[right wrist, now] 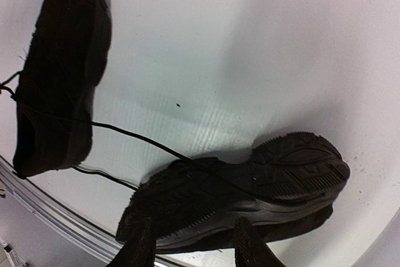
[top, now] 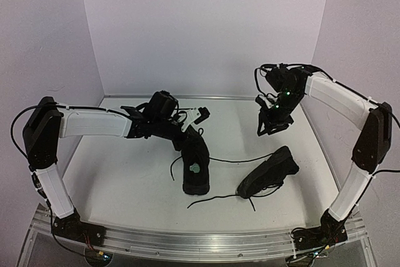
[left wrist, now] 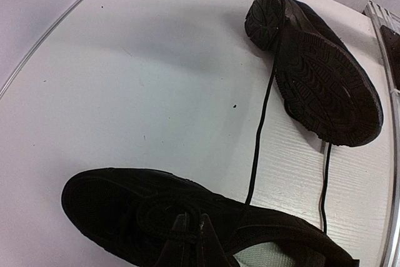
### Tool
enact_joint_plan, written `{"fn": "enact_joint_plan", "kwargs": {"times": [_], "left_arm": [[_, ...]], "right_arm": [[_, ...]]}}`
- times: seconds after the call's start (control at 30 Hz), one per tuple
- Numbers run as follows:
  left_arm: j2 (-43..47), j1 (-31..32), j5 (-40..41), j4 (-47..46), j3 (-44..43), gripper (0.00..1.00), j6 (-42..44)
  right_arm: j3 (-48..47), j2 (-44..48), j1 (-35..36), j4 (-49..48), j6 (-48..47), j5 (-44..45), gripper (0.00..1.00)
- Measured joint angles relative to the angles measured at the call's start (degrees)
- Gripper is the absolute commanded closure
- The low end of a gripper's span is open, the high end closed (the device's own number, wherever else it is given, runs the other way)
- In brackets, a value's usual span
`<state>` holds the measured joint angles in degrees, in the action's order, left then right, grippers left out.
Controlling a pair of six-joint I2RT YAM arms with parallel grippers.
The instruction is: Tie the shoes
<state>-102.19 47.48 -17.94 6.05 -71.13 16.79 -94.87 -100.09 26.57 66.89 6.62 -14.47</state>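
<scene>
Two black shoes are lying on a white table (top: 125,173) that is boxed in by plain lavender walls (top: 206,23). A ridged aluminium rail (top: 187,242) is running along the near edge. In the wrist views the tabletop is showing faint parallel ribbing, and a small dark speck (left wrist: 234,105) is sitting between the shoes.

At about the table's middle, the upright shoe (top: 195,176) is pointing lengthwise from the far edge to the near edge. Its upper is looking matte and finely woven, and a pale insole label (top: 195,168) is showing through its opening. Right of centre, and slightly nearer the right edge, the tipped shoe (top: 270,172) is lying on its side. It is exposing a black rubber sole (right wrist: 250,179) cut into blocky curved tread. One thin black lace (top: 240,161) is trailing across the table between the shoes, and another lace (top: 215,200) is curling towards the near edge.

The left gripper (top: 189,142) is pressing closed at the upright shoe's lacing; whether it is pinching a lace, I cannot tell. The right gripper (top: 273,128) is hovering over the table behind the tipped shoe. Its dark fingers (right wrist: 139,245) are standing apart and holding nothing.
</scene>
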Motion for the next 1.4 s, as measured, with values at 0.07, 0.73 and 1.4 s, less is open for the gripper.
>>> {"fn": "enact_joint_plan", "kwargs": {"times": [0.07,0.73,1.4], "left_arm": [[-0.4,0.0,0.0,0.0,0.0,1.00,0.0],[-2.1,0.0,-0.5,0.0,-0.9,1.00,0.2],[-2.1,0.0,-0.5,0.0,-0.9,1.00,0.2]], "right_arm": [[0.2,0.0,0.1,1.8,-1.1,2.0,0.62],[1.3,-4.8,7.4,5.4,-3.3,18.0,0.70],[3.5,-6.9,7.9,6.7,-1.9,23.5,0.74]]}}
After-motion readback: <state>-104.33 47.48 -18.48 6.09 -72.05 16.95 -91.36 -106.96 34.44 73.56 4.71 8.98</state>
